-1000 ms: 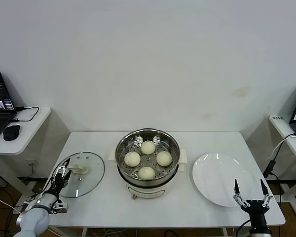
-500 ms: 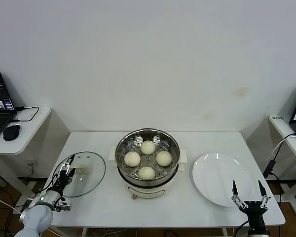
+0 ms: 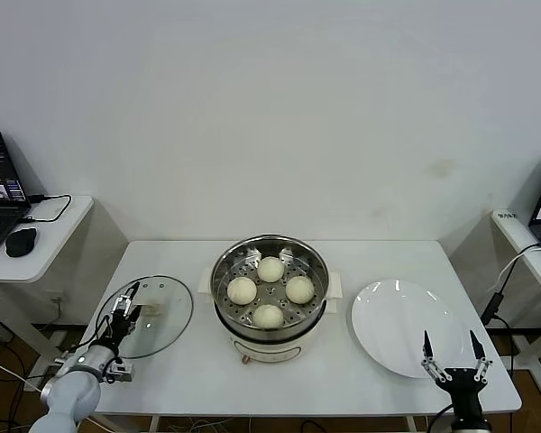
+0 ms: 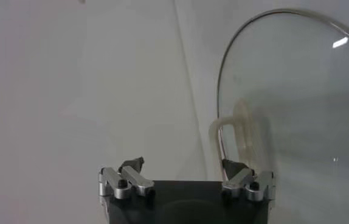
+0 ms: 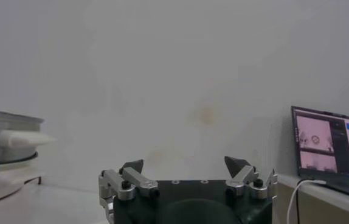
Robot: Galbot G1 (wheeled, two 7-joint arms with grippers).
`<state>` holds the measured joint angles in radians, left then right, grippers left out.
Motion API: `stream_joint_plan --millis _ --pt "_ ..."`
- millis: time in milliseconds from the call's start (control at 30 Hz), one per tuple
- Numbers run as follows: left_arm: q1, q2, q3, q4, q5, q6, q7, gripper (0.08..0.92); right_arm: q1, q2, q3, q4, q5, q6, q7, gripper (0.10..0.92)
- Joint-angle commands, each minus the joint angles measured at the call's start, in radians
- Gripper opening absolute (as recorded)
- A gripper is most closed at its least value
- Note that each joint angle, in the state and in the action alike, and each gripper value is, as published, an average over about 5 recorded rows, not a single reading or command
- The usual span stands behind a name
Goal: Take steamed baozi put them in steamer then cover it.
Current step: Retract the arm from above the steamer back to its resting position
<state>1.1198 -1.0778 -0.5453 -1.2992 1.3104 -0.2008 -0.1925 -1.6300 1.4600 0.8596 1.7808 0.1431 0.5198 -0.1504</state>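
Several cream-white baozi point(image 3: 270, 269) lie on the perforated tray inside the shiny steamer point(image 3: 230, 308) at the table's middle. The clear glass cover point(image 3: 162, 329) lies flat on the table left of the steamer, its cream handle point(image 3: 150, 310) at the centre; it also shows in the left wrist view point(image 4: 296, 122). My left gripper point(image 3: 123, 303) is open just above the cover's left side, close to the handle point(image 4: 238, 131). My right gripper point(image 3: 451, 346) is open and empty at the table's front right, by the plate's front edge.
An empty white plate point(image 3: 392, 316) lies right of the steamer. Side desks with laptops point(image 3: 0, 185) and a mouse point(image 3: 21, 242) stand left and right of the table. The steamer's side point(image 5: 4, 146) shows in the right wrist view.
My left gripper has moved up and to the right over the cover, closer to its handle. My right gripper has shifted slightly left and toward the front.
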Motion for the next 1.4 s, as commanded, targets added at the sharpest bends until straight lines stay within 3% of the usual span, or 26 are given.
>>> stream_joint_plan --millis 33,800,1200,1400 --pt "-0.022 -0.005 0.003 0.042 0.005 -0.002 -0.006 0.823 0.000 0.000 0.000 -0.002 0.000 0.001 0.000 0.823" --pt "-0.128 -0.021 0.024 0.145 0.008 -0.020 -0.030 0.803 0.010 0.005 -0.005 -0.018 -0.004 0.001 -0.001 0.822" --pt "-0.140 -0.034 0.013 0.199 0.007 -0.061 -0.083 0.473 0.013 0.004 -0.009 -0.019 -0.003 0.002 -0.001 0.823" --pt "-0.096 -0.036 -0.013 0.155 -0.017 -0.087 -0.129 0.299 0.012 0.002 -0.015 -0.015 -0.004 0.004 -0.002 0.823"
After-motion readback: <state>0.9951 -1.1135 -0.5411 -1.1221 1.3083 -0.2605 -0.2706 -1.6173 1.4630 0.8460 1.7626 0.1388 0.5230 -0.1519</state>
